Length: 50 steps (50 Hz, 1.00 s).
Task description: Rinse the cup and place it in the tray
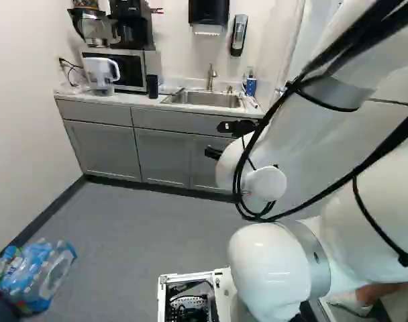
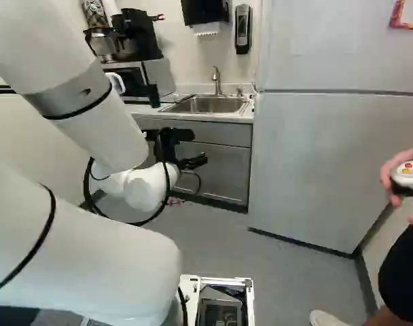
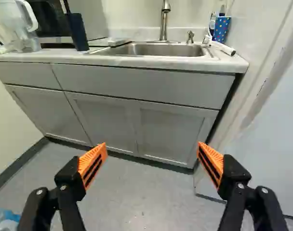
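Colour key, as I read it from my remote station. The arm [image 1: 278,265] is glossy white with grey bands and black cables; its tool [image 2: 198,147] is black, with orange pads [image 3: 97,153] marked by fine ridges and black stripes. The tabletop [image 3: 151,62] is white, over plain grey cabinets [image 3: 170,130]. Near its rear right corner, a blue cup [image 3: 221,30] bears small multicoloured dots. The sink [image 3: 166,49] and faucet [image 3: 164,21] are silver. Left of the sink, a tall cup [image 3: 77,31] is uniform dark navy. Toward the tabletop's left edge, the pitcher [image 1: 100,72] is clear and white, before a black-and-silver microwave [image 1: 131,70]. The floor [image 3: 132,197] is grey, lightly speckled.
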Tool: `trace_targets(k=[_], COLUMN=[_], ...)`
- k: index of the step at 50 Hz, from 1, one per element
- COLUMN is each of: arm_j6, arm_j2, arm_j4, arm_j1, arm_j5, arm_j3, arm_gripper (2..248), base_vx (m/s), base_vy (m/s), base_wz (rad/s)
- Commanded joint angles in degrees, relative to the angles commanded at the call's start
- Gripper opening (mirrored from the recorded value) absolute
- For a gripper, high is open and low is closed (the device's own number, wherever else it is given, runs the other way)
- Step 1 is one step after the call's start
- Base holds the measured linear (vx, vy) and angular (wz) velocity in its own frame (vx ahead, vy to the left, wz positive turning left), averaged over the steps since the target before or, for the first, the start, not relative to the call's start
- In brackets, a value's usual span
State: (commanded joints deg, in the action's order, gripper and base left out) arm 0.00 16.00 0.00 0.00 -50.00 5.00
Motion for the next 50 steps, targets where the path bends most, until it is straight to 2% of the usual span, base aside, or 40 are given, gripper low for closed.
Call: trace_targets(k=[26, 50], arm_j6=[0.0, 0.0], arm_j2=[-0.2, -0.8], arm_j4=[0.0, 0.0], arm_j1=[0.0, -0.8], arm_j5=[0.0, 0.0], arm_j3=[0.2, 3.9], arm_gripper=[247, 247], base_vx=[0.000, 0.000], base_vy=[0.000, 0.000], base_wz=[0.000, 0.000])
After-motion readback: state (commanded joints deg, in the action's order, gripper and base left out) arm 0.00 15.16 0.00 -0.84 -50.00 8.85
